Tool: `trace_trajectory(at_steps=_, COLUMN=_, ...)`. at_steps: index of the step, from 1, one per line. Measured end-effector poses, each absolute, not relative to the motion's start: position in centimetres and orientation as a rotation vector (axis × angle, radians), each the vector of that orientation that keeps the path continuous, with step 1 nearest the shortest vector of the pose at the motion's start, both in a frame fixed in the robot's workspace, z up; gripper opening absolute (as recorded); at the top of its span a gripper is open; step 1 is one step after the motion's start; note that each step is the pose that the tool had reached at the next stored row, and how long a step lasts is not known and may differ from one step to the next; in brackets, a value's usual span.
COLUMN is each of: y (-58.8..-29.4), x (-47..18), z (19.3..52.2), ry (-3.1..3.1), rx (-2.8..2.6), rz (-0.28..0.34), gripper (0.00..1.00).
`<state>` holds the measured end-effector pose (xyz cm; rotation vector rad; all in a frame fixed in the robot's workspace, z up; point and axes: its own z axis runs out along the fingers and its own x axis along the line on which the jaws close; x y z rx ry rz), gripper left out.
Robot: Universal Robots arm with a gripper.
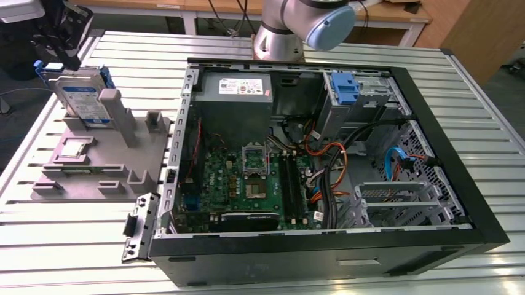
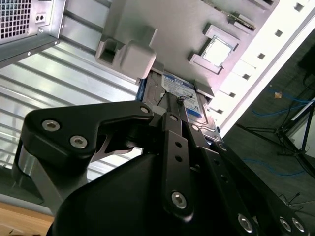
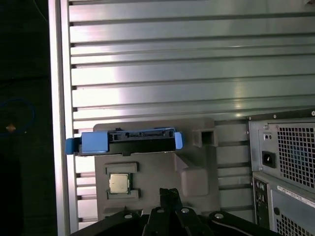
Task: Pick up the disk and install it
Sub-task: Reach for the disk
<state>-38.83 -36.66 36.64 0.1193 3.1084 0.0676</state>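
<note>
Closed fingers [image 3: 170, 196], just above upright disk [image 3: 128, 141]

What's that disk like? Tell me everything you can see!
The disk is a flat silver-grey slab with a blue-and-white label and blue plastic rails along its edges. It stands upright in a grey holder on the table, beside the open case. The end effector hangs above it, apart.

The disk [image 1: 80, 98] has blue plastic rails, the holder [image 1: 123, 161] is matt grey plastic, the table [image 1: 66, 246] ribbed shiny metal.
</note>
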Motion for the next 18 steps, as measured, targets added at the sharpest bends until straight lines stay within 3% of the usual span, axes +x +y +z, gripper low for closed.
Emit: trace_trajectory(at_steps=18, y=-34.2, x=-41.9, z=35.6, ry=3.108, rx=0.12, rz=0.069, gripper=0.11)
